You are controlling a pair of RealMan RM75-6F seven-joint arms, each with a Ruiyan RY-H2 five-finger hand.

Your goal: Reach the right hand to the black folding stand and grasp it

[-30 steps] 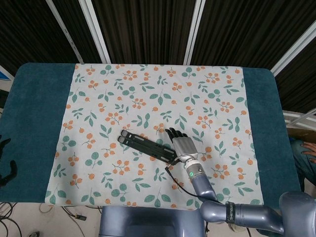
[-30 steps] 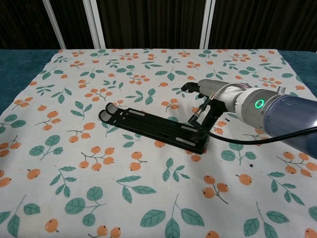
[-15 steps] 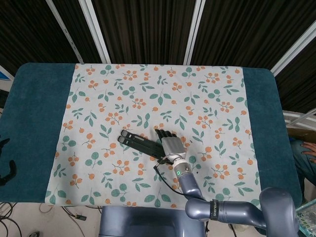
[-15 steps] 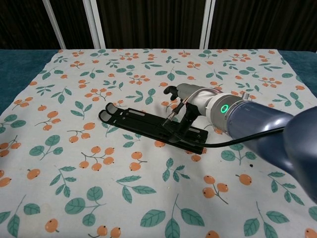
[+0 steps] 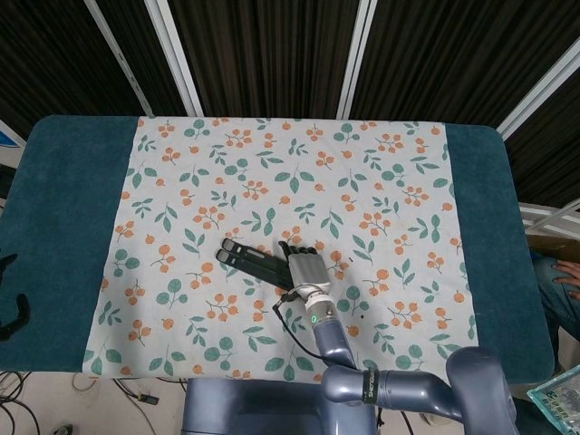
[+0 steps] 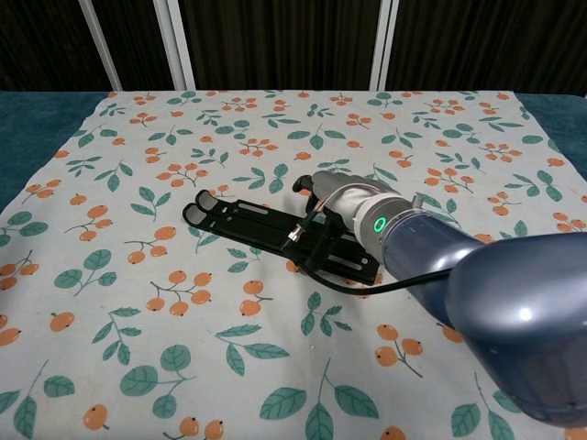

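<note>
The black folding stand (image 5: 247, 259) lies flat on the floral cloth, running from upper left to lower right; in the chest view the stand (image 6: 240, 218) shows its two rounded ends at the left. My right hand (image 5: 305, 269) lies over the stand's right half with its fingers stretched out across it. The chest view shows this right hand (image 6: 342, 196) low above the stand, covering its right end. I see no fingers curled round the stand. My left hand (image 5: 11, 310) shows only as dark fingers at the far left edge, holding nothing.
A floral cloth (image 5: 272, 163) covers the middle of the teal table (image 5: 72, 199). A thin black cable (image 6: 321, 275) runs from the right wrist across the stand's near edge. Dark slatted panels stand behind the table.
My right hand has slid left along the stand, from its right end to over its right half. The stand has not moved. The left hand is unchanged.
</note>
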